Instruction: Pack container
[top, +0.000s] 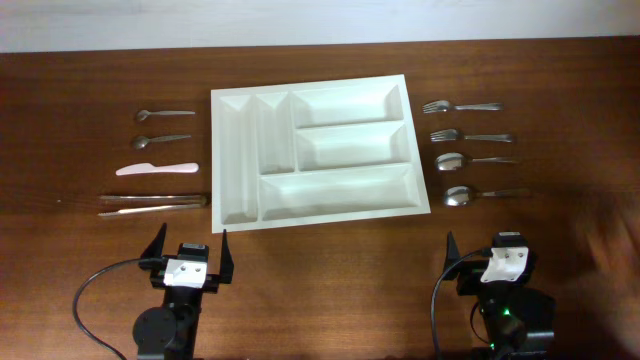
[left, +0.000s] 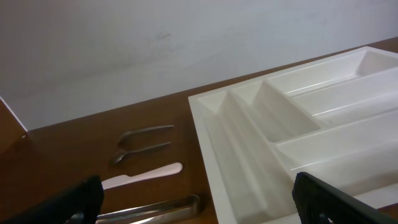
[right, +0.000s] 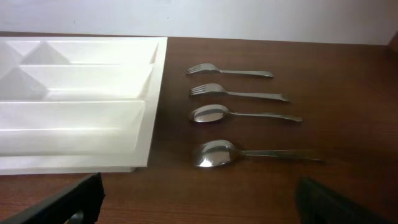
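The white five-compartment container (top: 318, 210) lies in the middle of the table, all compartments bare; it also shows in the left wrist view (left: 242, 162) and the right wrist view (right: 81, 149). To its left lie two small spoons (top: 163, 114) (top: 160, 140), a pink knife (top: 157, 168) and metal tongs (top: 152, 205). To its right lie two forks (top: 461, 106) (top: 470, 136) and two large spoons (top: 475, 159) (top: 478, 195). My left gripper (top: 190, 245) is open and empty at the front left. My right gripper (top: 487, 248) is open and empty at the front right.
The wooden table's far edge meets a white wall (top: 320, 20). Black cables (top: 90, 300) loop beside each arm base at the front.
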